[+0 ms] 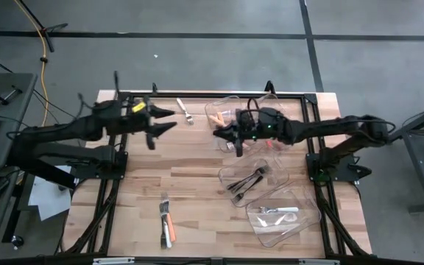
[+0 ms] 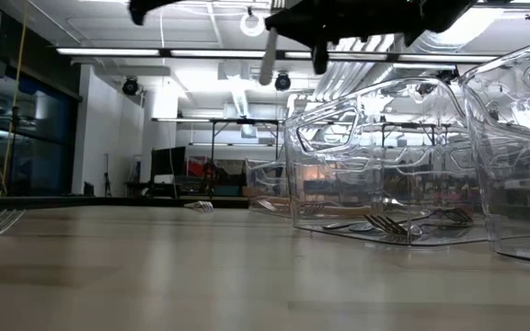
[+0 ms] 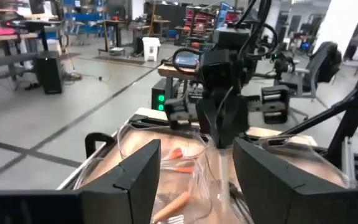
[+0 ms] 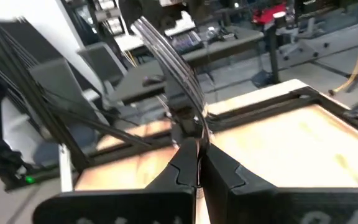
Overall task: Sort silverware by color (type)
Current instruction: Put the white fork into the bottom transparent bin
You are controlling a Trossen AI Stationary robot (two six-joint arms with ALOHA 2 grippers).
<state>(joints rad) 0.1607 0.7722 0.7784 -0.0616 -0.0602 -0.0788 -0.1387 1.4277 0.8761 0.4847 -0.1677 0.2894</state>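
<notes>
The right gripper (image 1: pixel 229 137) is hanging over the near edge of the far bin (image 1: pixel 230 104), its fingers (image 4: pixel 185 168) pinching shut on a fork (image 4: pixel 169 59) whose tines are pointing away from the wrist; the handle is hidden by the fingers, so its colour is unclear. The left gripper (image 1: pixel 169 119) is hovering above the table (image 1: pixel 190 184) left of that bin, its fingers (image 3: pixel 135 171) standing wide apart and gripping nothing. Orange-handled pieces (image 1: pixel 217 116) are lying in the far bin. Dark forks (image 1: pixel 247 181) are lying in the middle bin (image 1: pixel 234 171), and a white-handled piece (image 1: pixel 278 210) is lying in the near bin (image 1: pixel 304 221). A lone fork (image 1: pixel 185 111) is lying near the far edge, and a small cluster (image 1: pixel 166 223) with orange and white handles is lying by the near edge.
</notes>
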